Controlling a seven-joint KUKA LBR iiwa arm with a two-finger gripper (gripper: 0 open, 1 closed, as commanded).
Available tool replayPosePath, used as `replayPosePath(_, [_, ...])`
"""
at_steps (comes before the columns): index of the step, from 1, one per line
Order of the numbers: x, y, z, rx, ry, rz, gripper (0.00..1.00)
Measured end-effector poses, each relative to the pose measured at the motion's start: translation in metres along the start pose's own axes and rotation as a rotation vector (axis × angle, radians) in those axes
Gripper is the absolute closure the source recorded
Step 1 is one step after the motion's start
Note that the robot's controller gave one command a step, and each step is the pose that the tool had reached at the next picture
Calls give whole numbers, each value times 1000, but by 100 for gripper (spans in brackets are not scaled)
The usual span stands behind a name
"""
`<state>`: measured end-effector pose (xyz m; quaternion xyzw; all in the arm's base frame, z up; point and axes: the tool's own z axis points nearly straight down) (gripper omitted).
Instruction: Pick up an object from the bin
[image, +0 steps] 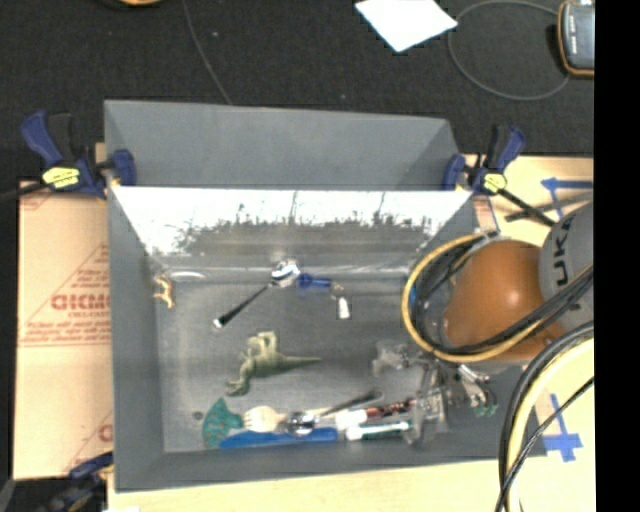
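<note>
The gripper (428, 400) is hanging low at the bin's (135, 330) near right, just beside a heap of pens (380, 428); whether it is open cannot be told.

I see a grey bin (135, 330) holding a pale olive-green dinosaur (264, 362), a teal fan-shaped piece (217, 424), a blue-handled brush (290, 436) and a black stick (245, 304), beside the arm's glossy orange cover (500, 298) ringed by black and yellow cables (412, 300).

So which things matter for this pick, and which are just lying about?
In play: gripper; heap of pens right beside it, near right of the bin.
Lying about: green dinosaur, mid-bin; black-handled brush and blue piece farther back; teal thing, near left corner.
</note>
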<state>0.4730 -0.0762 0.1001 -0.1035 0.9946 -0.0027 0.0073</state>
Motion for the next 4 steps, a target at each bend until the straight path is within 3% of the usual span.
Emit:
replayPosePath(1, [-7, 12, 26, 14, -27, -217, 0])
replayPosePath(2, [-6, 8, 28, 3, -7, -46, 100])
replayPosePath(3, [-6, 8, 28, 3, -7, -46, 100])
replayPosePath(4, [-2, 9, -3, -1, 5, -46, 100])
